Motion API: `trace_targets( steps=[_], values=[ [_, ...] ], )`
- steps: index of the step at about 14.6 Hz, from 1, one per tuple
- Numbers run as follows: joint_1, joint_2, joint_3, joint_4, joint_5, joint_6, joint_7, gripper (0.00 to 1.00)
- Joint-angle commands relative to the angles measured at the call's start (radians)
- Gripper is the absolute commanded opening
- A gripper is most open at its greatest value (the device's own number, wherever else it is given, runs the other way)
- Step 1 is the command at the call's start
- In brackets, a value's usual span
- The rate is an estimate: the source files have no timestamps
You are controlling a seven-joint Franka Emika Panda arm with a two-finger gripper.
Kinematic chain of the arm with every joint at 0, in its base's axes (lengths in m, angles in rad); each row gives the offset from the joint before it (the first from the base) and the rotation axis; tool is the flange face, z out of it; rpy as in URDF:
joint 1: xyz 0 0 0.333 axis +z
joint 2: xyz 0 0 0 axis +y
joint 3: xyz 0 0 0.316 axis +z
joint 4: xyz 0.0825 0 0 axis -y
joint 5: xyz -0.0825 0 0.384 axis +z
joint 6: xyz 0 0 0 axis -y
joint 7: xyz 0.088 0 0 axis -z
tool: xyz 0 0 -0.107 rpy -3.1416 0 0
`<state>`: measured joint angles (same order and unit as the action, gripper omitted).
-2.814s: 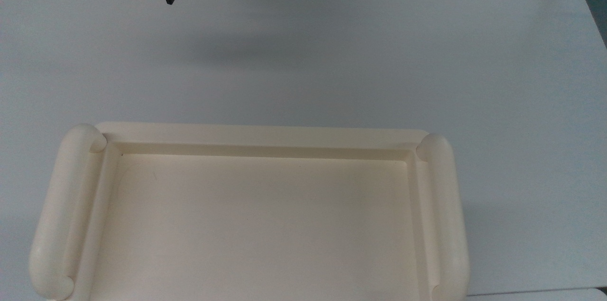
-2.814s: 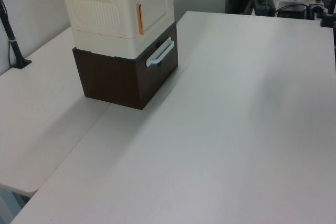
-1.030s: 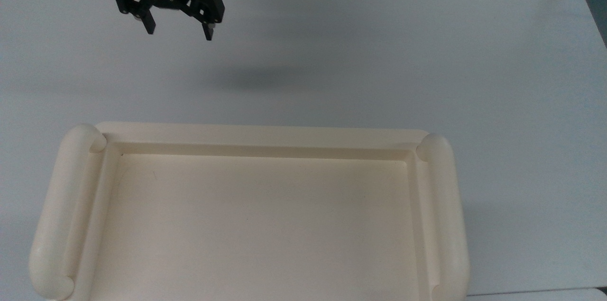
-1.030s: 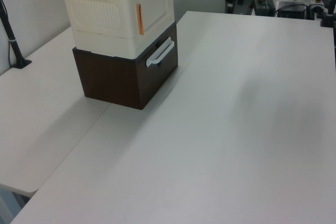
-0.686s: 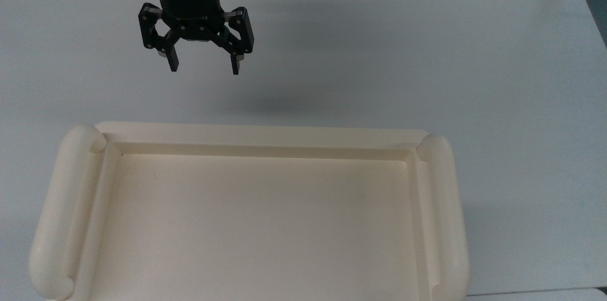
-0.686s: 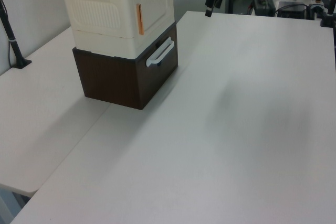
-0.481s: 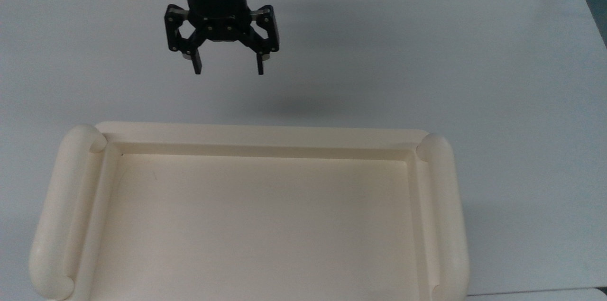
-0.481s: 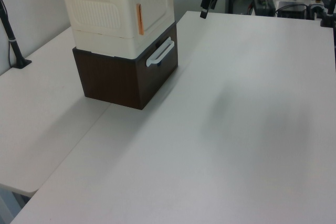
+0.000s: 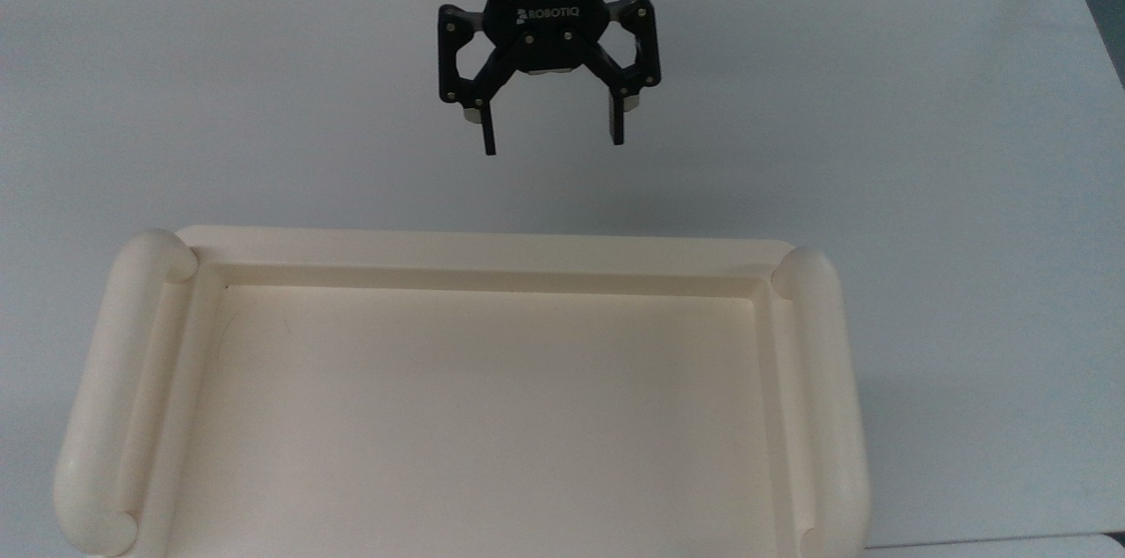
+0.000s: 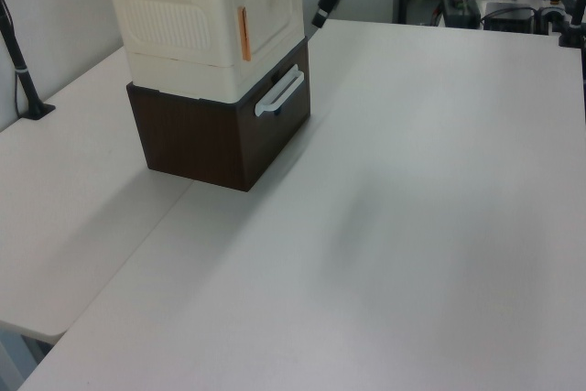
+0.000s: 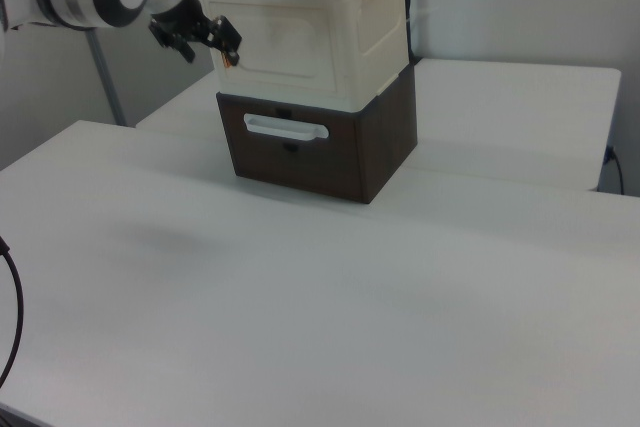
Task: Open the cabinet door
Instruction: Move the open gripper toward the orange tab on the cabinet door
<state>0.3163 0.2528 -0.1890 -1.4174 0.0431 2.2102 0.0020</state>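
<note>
- The gripper (image 9: pixel 551 136) hangs above the white table (image 9: pixel 923 145), its two black fingers (image 9: pixel 489 134) spread wide apart with nothing between them.
- In the top view the fingertips point toward the cabinet (image 9: pixel 457 264), and a strip of bare table shows between the tips and the cabinet's near rim.
- The cabinet is a cream box; its recessed top and two rounded rails (image 9: pixel 822 391) along the short sides show in the top view.
- It sits on a dark brown drawer unit (image 10: pixel 224 139) with a white bar handle (image 10: pixel 279 92) on its front.
- In the top view the stack stands toward the table edge opposite the arm's base; in the left view it stands toward the table's far left corner.
- The door (image 11: pixel 282 44) is the flat cream panel on the cabinet's front, the same side as the drawer handle; it lies flush and closed.
- An orange strip (image 10: pixel 244 33) runs upright at the corner edge of the cabinet's front in the left view.
- In the right view the gripper (image 11: pixel 205 42) is just beside the door's left edge, at about mid-height of the cabinet front; whether it touches cannot be told.
- In the left view one finger (image 10: pixel 321 14) shows just off the cabinet's front face, slanting down toward it.
</note>
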Motion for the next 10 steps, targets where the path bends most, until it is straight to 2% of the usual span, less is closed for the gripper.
trace_targets(
  steps=[1, 2, 3, 5, 7, 10],
  values=[
    [0.09, 0.02, -0.053, -0.003, -0.014, 0.178, 0.111, 1.0],
    [0.121, 0.043, -0.084, 0.015, -0.025, 0.219, 0.133, 1.0],
    [0.162, 0.084, -0.137, 0.047, -0.028, 0.248, 0.153, 1.0],
    [0.205, 0.14, -0.194, 0.096, -0.028, 0.275, 0.177, 1.0],
    [0.231, 0.187, -0.23, 0.127, -0.028, 0.318, 0.21, 0.99],
    [0.244, 0.238, -0.239, 0.152, -0.031, 0.377, 0.208, 0.94]
  ],
)
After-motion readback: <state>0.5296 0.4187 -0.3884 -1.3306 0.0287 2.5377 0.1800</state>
